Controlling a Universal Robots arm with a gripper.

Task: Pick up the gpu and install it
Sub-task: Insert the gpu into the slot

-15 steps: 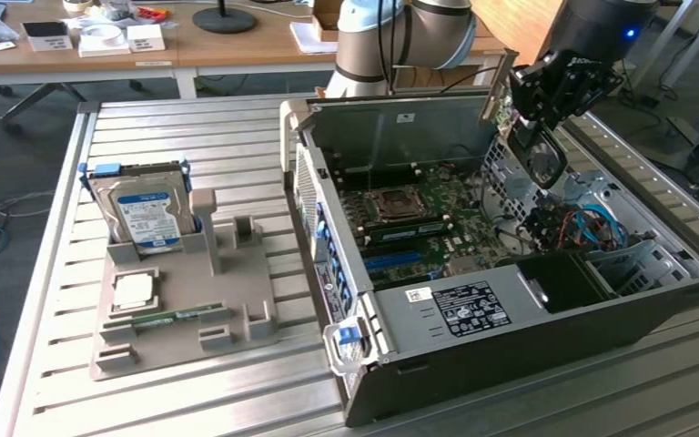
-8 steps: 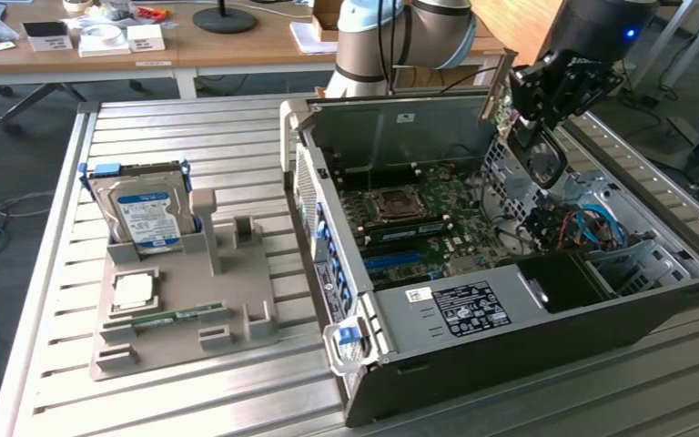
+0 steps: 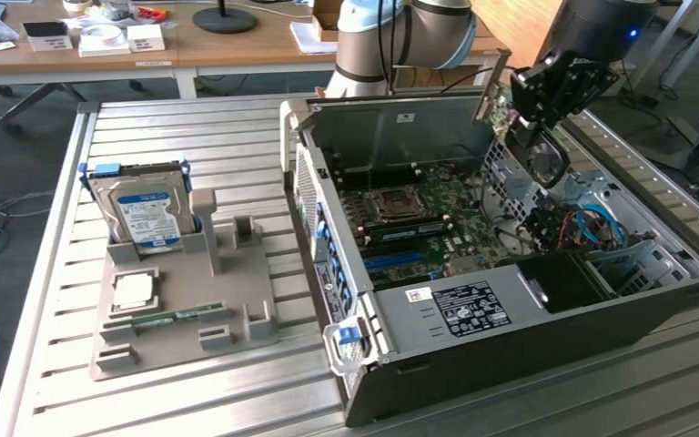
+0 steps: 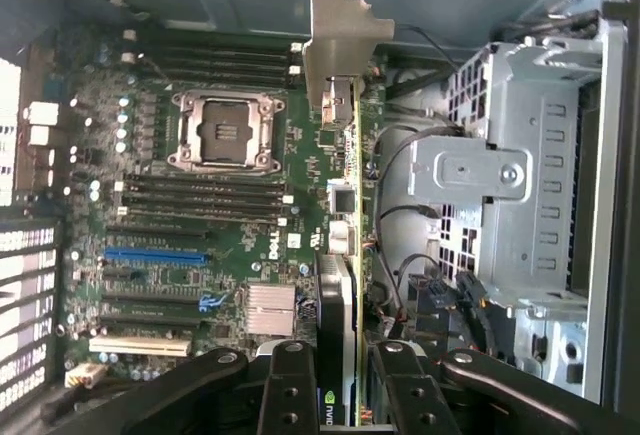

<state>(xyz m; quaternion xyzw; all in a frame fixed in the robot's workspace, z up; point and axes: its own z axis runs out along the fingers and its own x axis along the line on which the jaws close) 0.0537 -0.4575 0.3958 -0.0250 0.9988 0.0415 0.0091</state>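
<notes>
The gripper [image 3: 534,107] pinches the gpu [image 3: 546,157] on edge above the open computer case [image 3: 447,337], at about two o'clock from the motherboard [image 3: 410,218].

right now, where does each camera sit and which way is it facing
Exterior view: off the arm, raised above the slatted table, looking down at the open computer case and grey tray; the arm and end effector show above the case, gripping the gpu.
Wrist view: on the wrist, looking along the end effector into the case at the motherboard; its fingers clamp the gpu edge-on.
Shared: gpu, end effector, motherboard.
</notes>
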